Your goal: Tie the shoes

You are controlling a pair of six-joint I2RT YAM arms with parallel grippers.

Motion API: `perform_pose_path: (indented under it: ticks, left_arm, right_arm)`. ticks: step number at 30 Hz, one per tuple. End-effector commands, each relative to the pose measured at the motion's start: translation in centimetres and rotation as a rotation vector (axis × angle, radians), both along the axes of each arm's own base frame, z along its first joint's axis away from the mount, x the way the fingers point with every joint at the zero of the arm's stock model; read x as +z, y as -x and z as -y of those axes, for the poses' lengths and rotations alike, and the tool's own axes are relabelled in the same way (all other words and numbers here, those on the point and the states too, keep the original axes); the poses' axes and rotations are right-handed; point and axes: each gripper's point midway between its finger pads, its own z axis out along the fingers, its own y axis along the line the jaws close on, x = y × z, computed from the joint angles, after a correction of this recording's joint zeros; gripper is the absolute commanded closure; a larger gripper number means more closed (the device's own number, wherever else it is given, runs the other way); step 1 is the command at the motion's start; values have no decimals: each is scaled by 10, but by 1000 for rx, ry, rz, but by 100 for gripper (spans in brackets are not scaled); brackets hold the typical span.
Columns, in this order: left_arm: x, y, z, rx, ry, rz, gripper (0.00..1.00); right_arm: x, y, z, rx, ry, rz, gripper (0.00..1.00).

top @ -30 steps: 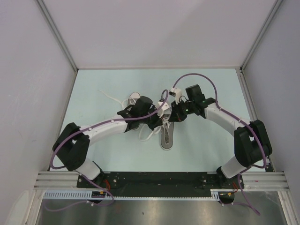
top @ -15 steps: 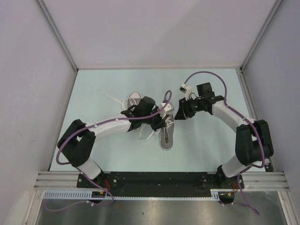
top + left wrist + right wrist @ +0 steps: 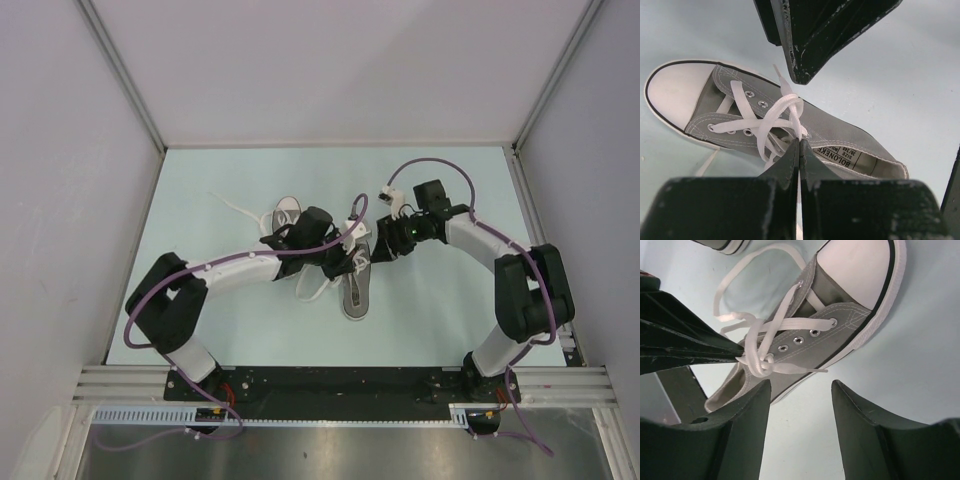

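Left tool [image 3: 799, 144]: jaws are pressing flat against each other, no gap showing. They are pinching a strand of the white lace [image 3: 783, 107], which is running up between the fingers. From the tips the strand is leading straight into a loose crossing of lace over the upper eyelets, just ahead of the tool.

Grey shoe [image 3: 842, 134]: lying on the table [image 3: 905, 85] directly under and ahead of the left tool. Its white toe cap is pointing off to that tool's left. The open heel end, with a printed insole label, is sitting close beneath the fingers.

Right tool [image 3: 801, 386]: jaws are standing moderately wide, holding nothing. It is hovering over the table just beside the shoe's flank, facing the left tool across the laced part. The shoe is lying just beyond its fingertips, toe cap up and to its right. The left tool's dark tips are showing at its left, gripping the lace at the crossing. The two tools are sitting near each other but apart. A free lace end is looping over the table beyond the shoe.

Second shoe [image 3: 285, 213]: sitting on the far side of the left tool, partly hidden under the left arm [image 3: 235, 268]. Only one pale end is showing overhead; cannot tell how its lace is lying.
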Motion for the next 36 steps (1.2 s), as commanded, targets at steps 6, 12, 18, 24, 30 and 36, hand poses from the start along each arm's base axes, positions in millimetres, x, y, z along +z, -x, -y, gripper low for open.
perform_pose_path:
  ticks: [6, 12, 18, 24, 30, 36]
  left_arm:
    - [23, -10, 16, -38, 62, 76, 100]
    - [24, -12, 17, -35, 64, 80, 100]
    - [25, -12, 16, -33, 63, 86, 100]
    - [23, -13, 15, -24, 57, 89, 100]
    - [22, -14, 14, -19, 53, 89, 100]
    - [22, -13, 14, -24, 54, 90, 100]
  right_arm:
    - [-17, -4, 0, -56, -23, -135, 44]
    - [-4, -13, 0, -265, -145, -380, 41]
    - [11, -24, 2, -413, -250, -506, 39]
    - [-2, -20, -2, -494, -241, -624, 40]
    - [-4, -13, -8, -498, -228, -657, 44]
    - [-9, -8, -19, -480, -216, -670, 45]
